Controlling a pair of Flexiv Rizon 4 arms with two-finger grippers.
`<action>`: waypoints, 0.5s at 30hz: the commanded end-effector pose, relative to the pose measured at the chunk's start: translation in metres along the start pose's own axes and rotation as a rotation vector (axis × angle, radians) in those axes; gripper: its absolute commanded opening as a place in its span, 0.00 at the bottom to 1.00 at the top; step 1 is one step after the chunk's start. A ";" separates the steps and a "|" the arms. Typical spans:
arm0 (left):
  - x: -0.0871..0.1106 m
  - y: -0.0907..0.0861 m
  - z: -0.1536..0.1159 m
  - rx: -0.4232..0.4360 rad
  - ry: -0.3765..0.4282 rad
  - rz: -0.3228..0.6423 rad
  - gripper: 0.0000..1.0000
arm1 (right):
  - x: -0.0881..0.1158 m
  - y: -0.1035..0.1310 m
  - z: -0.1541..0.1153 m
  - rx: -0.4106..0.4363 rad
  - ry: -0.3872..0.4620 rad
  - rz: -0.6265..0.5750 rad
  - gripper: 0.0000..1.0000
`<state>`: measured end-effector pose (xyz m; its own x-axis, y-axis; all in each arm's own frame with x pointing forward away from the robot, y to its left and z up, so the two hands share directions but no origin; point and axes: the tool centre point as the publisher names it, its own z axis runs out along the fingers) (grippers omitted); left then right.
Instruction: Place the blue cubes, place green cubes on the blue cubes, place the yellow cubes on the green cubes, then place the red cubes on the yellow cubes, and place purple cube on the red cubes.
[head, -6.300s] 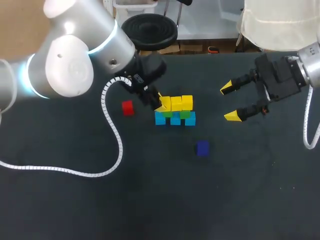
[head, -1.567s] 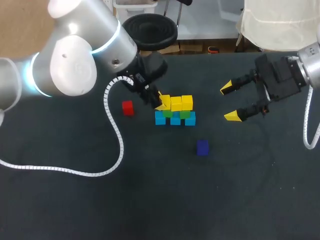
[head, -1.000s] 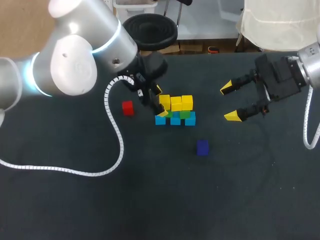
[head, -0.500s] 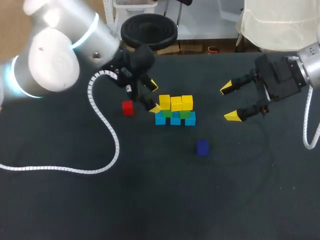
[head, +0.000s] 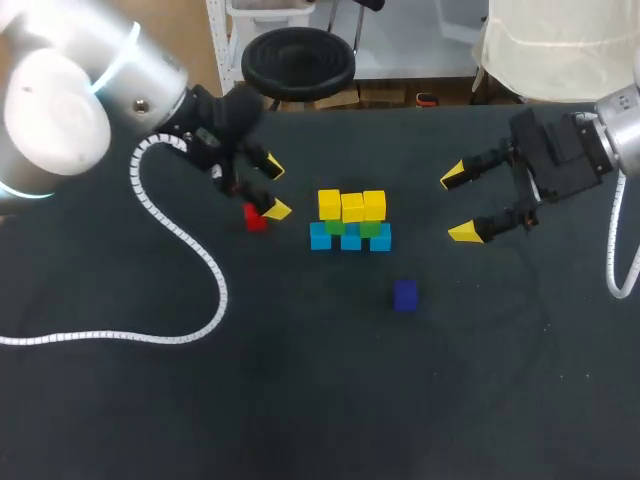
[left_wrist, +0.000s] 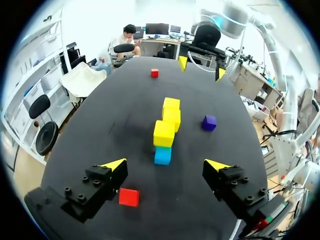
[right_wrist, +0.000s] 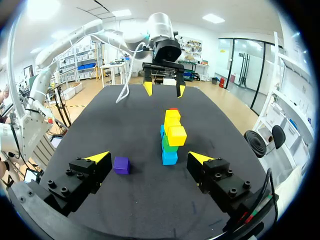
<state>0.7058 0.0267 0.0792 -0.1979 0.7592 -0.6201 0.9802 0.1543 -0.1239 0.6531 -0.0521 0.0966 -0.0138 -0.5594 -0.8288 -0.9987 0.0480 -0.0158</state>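
On the table (head: 300, 400), three of the five layers are done, by my reading. My left gripper (head: 275, 190) hangs with its fingers spread wide and nothing in them, a little to the left of the stack (head: 350, 222). My right gripper (head: 458, 205) sits well off to the stack's right, also spread wide and empty.

The stack has three blue cubes (head: 350, 241) in a row on the table, green cubes (head: 335, 228) on them, and three yellow cubes (head: 352, 207) on top. I can make out two greens; the yellows hide most of that layer. The yellows look roughly level, the middle one sitting slightly forward of its neighbours.

What is left is the red layer and then the purple cap. One red cube (head: 256, 218) lies on the table just beside the left gripper. In the left wrist view it sits ahead of the fingers, between them and nearer one side, touched by neither. A second red cube (left_wrist: 154, 73) shows only in that view, far across the table near the right gripper. The purple cube (head: 405, 295) lies alone in front of the stack, well apart from both grippers. I judge the near red cube is the next pick, with the left.
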 end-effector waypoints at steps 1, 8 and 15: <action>0.012 0.003 -0.004 0.003 -0.004 -0.014 1.00 | 0.000 0.000 0.000 0.001 -0.001 -0.001 1.00; 0.033 0.011 -0.012 -0.009 0.008 -0.032 1.00 | 0.000 0.000 0.000 0.001 -0.001 -0.001 1.00; 0.060 0.026 -0.008 -0.023 0.092 -0.112 1.00 | 0.000 0.000 0.000 0.001 -0.001 -0.001 1.00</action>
<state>0.7118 0.0828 0.0464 -0.2986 0.7805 -0.5493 0.9543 0.2527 -0.1597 0.6531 -0.0521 0.0966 -0.0138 -0.5594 -0.8288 -0.9987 0.0480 -0.0158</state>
